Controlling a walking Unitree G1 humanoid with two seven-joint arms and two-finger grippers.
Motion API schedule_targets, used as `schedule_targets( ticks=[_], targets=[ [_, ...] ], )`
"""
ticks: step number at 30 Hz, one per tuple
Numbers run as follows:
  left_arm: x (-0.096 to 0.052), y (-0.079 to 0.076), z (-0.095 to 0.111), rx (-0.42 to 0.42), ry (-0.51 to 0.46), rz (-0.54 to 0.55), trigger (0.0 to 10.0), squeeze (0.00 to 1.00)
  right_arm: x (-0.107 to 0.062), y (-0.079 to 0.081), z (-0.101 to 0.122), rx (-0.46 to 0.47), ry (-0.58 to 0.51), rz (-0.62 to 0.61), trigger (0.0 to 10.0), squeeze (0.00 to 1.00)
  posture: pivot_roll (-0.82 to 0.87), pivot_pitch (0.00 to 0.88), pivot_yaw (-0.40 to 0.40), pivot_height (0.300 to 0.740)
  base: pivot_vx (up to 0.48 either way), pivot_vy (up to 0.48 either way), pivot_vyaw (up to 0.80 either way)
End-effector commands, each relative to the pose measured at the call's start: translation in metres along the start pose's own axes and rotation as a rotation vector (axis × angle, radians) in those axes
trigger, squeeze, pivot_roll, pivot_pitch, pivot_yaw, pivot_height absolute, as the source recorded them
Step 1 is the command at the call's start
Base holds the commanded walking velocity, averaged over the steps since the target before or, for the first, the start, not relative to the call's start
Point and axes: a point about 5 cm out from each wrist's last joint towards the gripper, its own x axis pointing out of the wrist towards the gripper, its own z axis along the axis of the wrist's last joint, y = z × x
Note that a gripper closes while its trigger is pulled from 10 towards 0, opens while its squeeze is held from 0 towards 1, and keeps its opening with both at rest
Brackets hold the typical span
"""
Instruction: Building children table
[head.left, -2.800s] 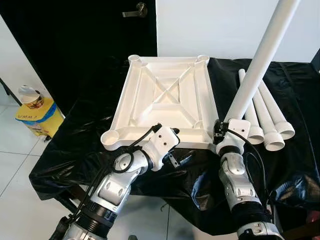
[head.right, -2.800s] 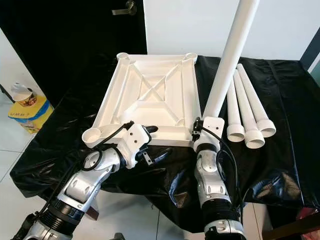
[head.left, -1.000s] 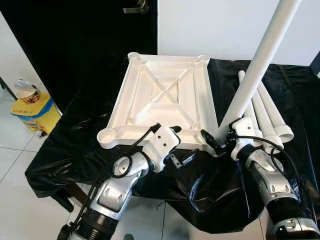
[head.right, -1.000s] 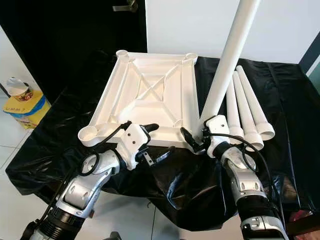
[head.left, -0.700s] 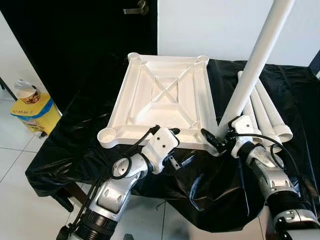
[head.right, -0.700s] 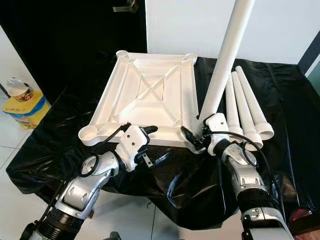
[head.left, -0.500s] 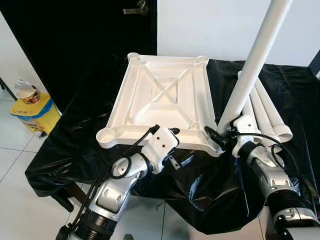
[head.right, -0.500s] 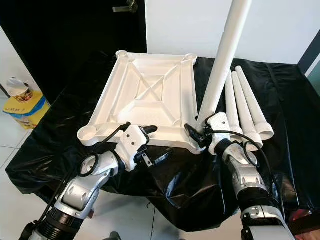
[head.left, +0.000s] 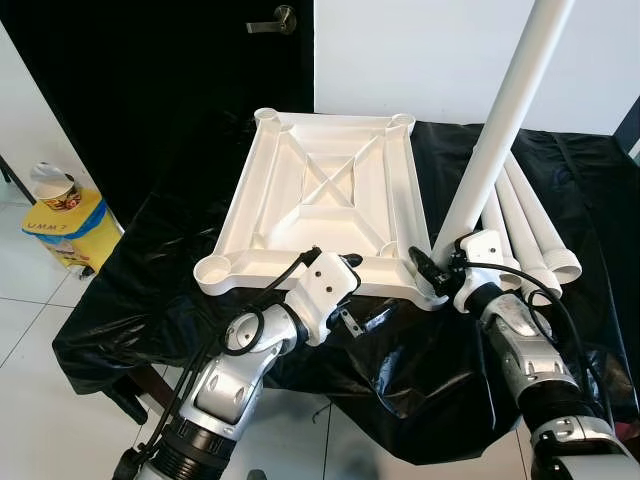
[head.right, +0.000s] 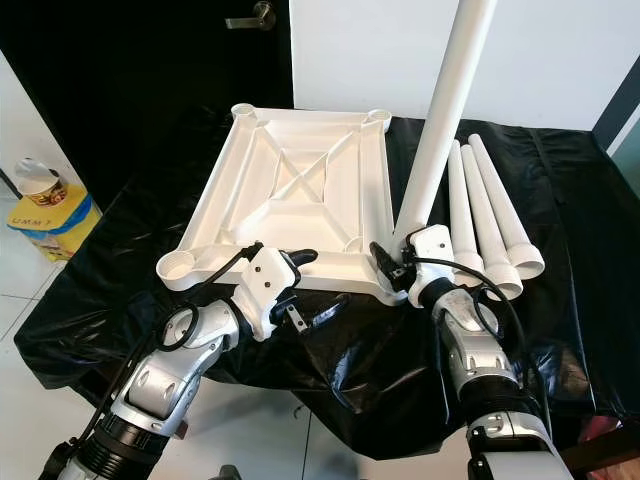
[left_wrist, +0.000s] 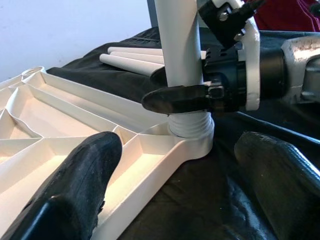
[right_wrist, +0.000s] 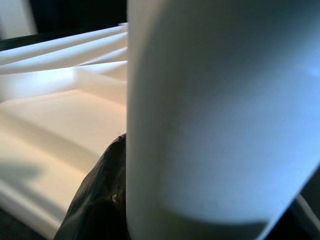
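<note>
The white tabletop (head.left: 330, 200) lies upside down on the black-covered table. A long white leg (head.left: 500, 120) stands almost upright, its threaded end (left_wrist: 190, 125) in the near right corner socket (left_wrist: 197, 145). My right gripper (head.left: 440, 268) is shut on this leg just above the threads, with one black finger (left_wrist: 175, 98) curled round it. At the tabletop's front rim, my left gripper (head.left: 362, 290) is open: one finger (left_wrist: 75, 185) is over the rim and the other (left_wrist: 280, 180) over the black cloth, holding nothing.
Three spare white legs (head.left: 530, 230) lie side by side on the black cloth (head.left: 150, 300), right of the tabletop. A black door (head.left: 180, 80) stands behind the table. A yellow box (head.left: 65, 225) with a cup on it sits on the floor at left.
My right forearm has swung from under the leg to its right side, keeping hold. The leg's top has leaned left, so it stands steeper. The left gripper has stayed put.
</note>
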Motion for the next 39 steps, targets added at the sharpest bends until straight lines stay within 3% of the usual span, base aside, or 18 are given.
schedule_targets(
  ticks=[1, 15, 19, 25, 30, 39],
  targets=[
    [0.002, -0.001, -0.001, 0.003, 0.008, -0.019, 10.0, 0.00, -0.008, 0.000, -0.019, -0.010, 0.103, -0.037, 10.0, 0.00, 0.03, 0.000, -0.031, 0.740, 0.000, 0.000, 0.00],
    [0.001, -0.001, -0.003, -0.003, 0.015, -0.020, 10.0, 0.00, -0.009, 0.032, -0.019, 0.095, 0.122, -0.216, 10.0, 0.00, 0.03, 0.000, -0.026, 0.740, 0.000, 0.000, 0.00],
    [0.000, -0.001, -0.003, -0.003, 0.016, -0.020, 10.0, 0.00, -0.009, 0.033, -0.019, 0.103, 0.124, -0.224, 10.0, 0.00, 0.03, 0.000, -0.027, 0.740, 0.000, 0.000, 0.00],
    [-0.001, 0.000, -0.003, -0.002, 0.019, -0.014, 10.0, 0.00, -0.011, 0.037, -0.016, 0.133, 0.133, -0.355, 10.0, 0.00, 0.03, 0.003, -0.030, 0.740, 0.000, 0.000, 0.00],
    [-0.001, 0.000, -0.003, -0.001, 0.021, -0.011, 10.0, 0.00, -0.009, 0.049, -0.012, 0.152, 0.131, -0.379, 10.0, 0.00, 0.03, 0.007, -0.028, 0.740, 0.000, 0.000, 0.00],
    [-0.002, -0.001, -0.004, -0.002, 0.025, -0.016, 10.0, 0.00, -0.012, 0.053, -0.009, 0.147, 0.126, -0.366, 10.0, 0.00, 0.03, 0.014, -0.025, 0.740, 0.000, 0.000, 0.00]
  ],
)
